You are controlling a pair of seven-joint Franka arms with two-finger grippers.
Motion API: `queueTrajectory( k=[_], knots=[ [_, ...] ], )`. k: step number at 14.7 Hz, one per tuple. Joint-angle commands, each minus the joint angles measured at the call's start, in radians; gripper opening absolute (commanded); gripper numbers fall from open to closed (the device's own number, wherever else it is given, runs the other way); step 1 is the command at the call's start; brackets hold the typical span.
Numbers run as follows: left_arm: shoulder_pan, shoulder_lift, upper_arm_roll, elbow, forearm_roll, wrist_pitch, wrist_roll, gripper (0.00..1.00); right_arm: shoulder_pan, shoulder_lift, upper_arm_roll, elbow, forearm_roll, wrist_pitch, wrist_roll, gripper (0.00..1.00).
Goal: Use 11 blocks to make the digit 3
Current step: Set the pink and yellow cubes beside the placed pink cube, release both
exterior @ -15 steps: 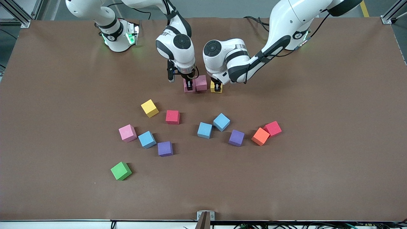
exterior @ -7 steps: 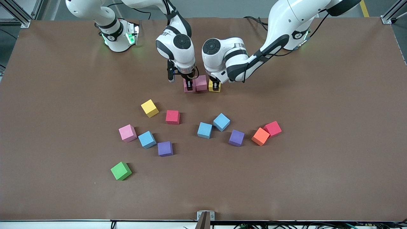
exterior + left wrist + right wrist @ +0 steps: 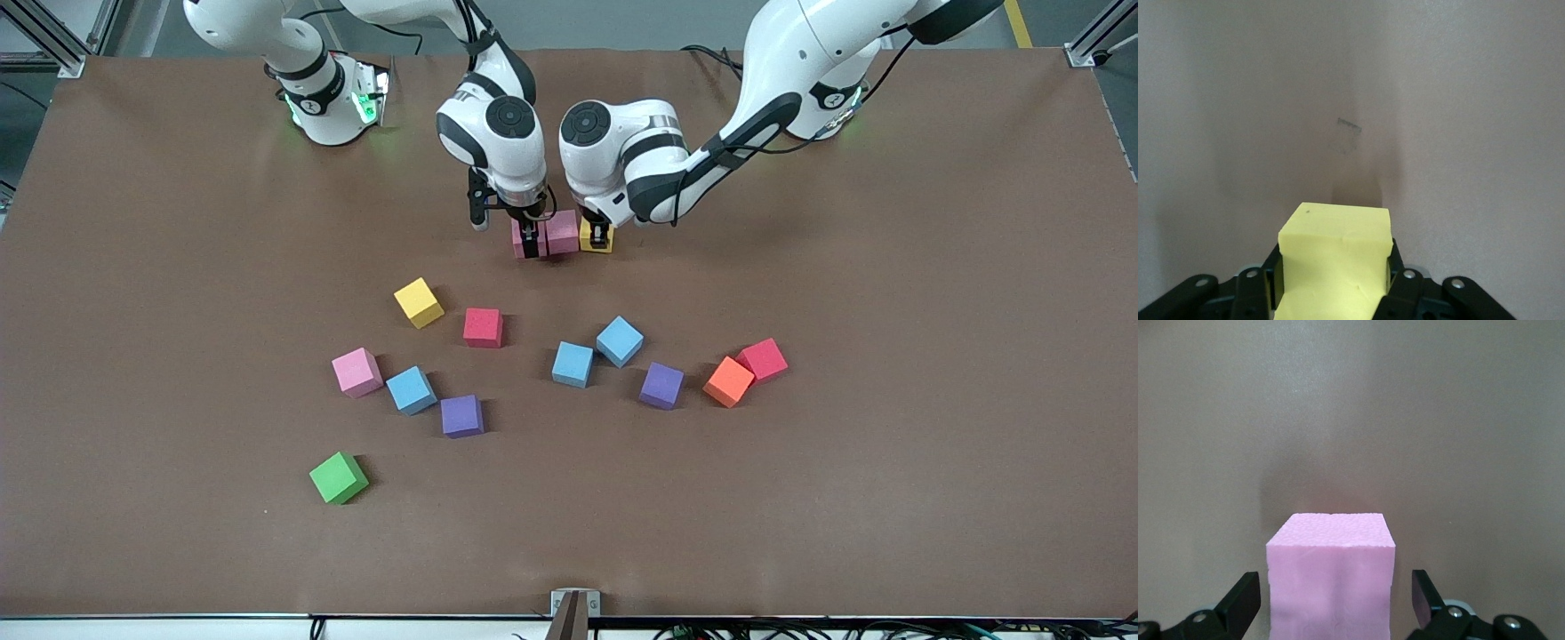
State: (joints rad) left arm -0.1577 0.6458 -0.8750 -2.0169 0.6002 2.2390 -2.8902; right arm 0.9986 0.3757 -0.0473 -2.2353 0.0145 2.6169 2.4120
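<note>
The right gripper [image 3: 531,242] is set low at the table [image 3: 933,373], its fingers [image 3: 1238,600] spread wide on either side of a pink cube [image 3: 1331,580], with clear gaps between pads and foam, so nothing is gripped. A second pink cube [image 3: 563,232] is seen touching that one, on the side toward the left arm's end of the table. The left gripper [image 3: 601,236] is closed on a yellow cube [image 3: 1335,257], pinched between its fingers and brought just beside the second pink cube, so that a row of three is formed; whether the yellow cube is resting on the table or touching its neighbour cannot be told.

All other cubes are found nearer to the front camera than this row, and well apart from it. Nearest the row, a loose yellow cube [image 3: 418,302] and a red cube [image 3: 483,327] are placed. Nearer the camera, toward the right arm's end, a third pink cube [image 3: 356,372], a light blue cube [image 3: 412,389] and a purple cube [image 3: 461,415] are grouped, with a green cube [image 3: 338,477] nearest the camera of all. Toward the left arm's end, two light blue cubes [image 3: 572,364] [image 3: 620,341] are seen nearly touching, then another purple cube [image 3: 661,385], then an orange cube [image 3: 728,381] touching a second red cube [image 3: 762,359].
</note>
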Motion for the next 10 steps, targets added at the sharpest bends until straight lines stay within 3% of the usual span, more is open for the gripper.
queueTrajectory(
  k=[1, 7, 9, 10],
  knots=[
    [-0.025, -0.009, -0.015, -0.022, 0.061, 0.011, -0.446, 0.39, 0.012, 0.008, -0.006, 0.006, -0.021, 0.000, 0.024, 1.00],
    [-0.029, -0.005, -0.012, -0.019, 0.061, 0.017, -0.445, 0.42, 0.006, 0.006, -0.006, 0.006, -0.022, -0.012, 0.003, 1.00],
    [-0.029, -0.003, -0.012, -0.019, 0.069, 0.017, -0.443, 0.49, 0.003, 0.000, -0.006, 0.006, -0.022, -0.023, -0.001, 1.00],
    [-0.029, -0.003, -0.012, -0.019, 0.079, 0.017, -0.442, 0.59, 0.003, -0.001, -0.006, 0.006, -0.022, -0.023, -0.001, 1.00]
  ],
)
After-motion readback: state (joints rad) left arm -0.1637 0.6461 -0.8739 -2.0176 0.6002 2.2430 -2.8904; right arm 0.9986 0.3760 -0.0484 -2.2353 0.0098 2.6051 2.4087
